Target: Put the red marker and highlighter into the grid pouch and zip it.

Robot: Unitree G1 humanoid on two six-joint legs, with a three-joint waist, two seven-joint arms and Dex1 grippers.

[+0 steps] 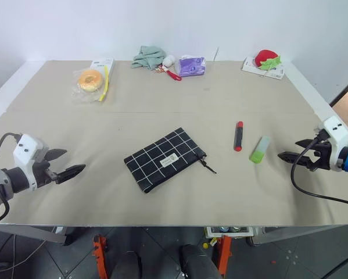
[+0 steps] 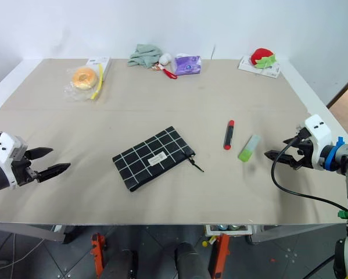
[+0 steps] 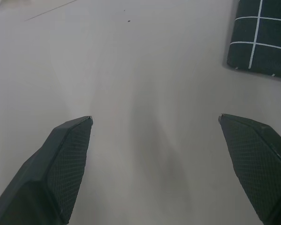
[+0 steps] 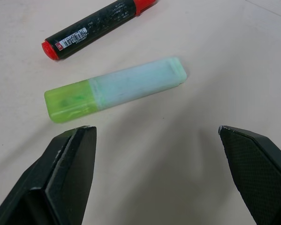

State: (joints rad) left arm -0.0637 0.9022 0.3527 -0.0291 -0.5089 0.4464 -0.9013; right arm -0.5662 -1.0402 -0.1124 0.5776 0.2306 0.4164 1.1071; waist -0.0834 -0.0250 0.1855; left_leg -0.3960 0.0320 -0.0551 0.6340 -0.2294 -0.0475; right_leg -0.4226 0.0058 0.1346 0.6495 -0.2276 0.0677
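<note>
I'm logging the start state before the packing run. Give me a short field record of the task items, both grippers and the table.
grid pouch: flat on table centre, zipper looks shut, pull cord toward the pens
red marker: lying right of pouch
highlighter: lying right of marker, apart from it
left gripper: open, empty, left of pouch
right gripper: open, empty, near highlighter
table: clutter along far edge

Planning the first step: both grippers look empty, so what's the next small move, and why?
Probably ease the right gripper forward and down onto the highlighter. It lies loose on the table just ahead of the open jaws, nearer than the red marker; the grid pouch looks zipped.
</note>
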